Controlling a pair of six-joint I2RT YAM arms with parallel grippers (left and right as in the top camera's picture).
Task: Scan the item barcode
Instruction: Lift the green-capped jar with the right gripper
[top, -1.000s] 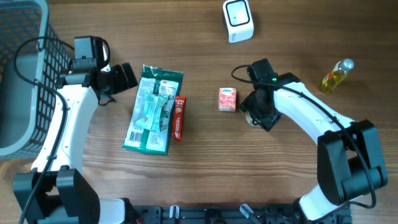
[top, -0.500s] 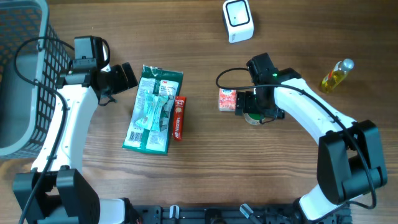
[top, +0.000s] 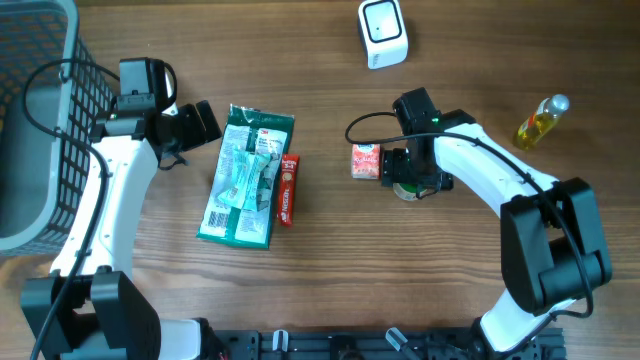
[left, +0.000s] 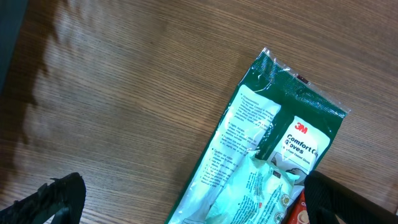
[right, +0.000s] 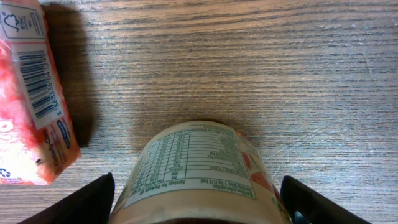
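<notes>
A tan can (right: 199, 168) with a nutrition label stands upright on the wood table between my right gripper's fingers (right: 93, 199). My right gripper (right: 198, 199) is open, with a finger close on each side of the can (top: 408, 188). Just to the can's left lies a pink tissue pack (right: 31, 106), its barcode facing the can. The white scanner (top: 382, 32) sits at the back of the table. Left of the top end of a green 3M gloves pack (left: 261, 155), my left gripper (left: 205, 202) hangs open and holds nothing. In the overhead view my left gripper (top: 200, 122) is left of that pack (top: 245, 175).
A red tube (top: 287, 190) lies against the gloves pack's right side. A grey basket (top: 30, 130) fills the left edge. A small yellow oil bottle (top: 540, 120) lies at the far right. The pink pack (top: 366, 160) is just left of my right gripper (top: 405, 180).
My right wrist turned from angled down-right to level across the can, and its jaws widened and then came in around it. The can, the packs and the left arm stayed put.
</notes>
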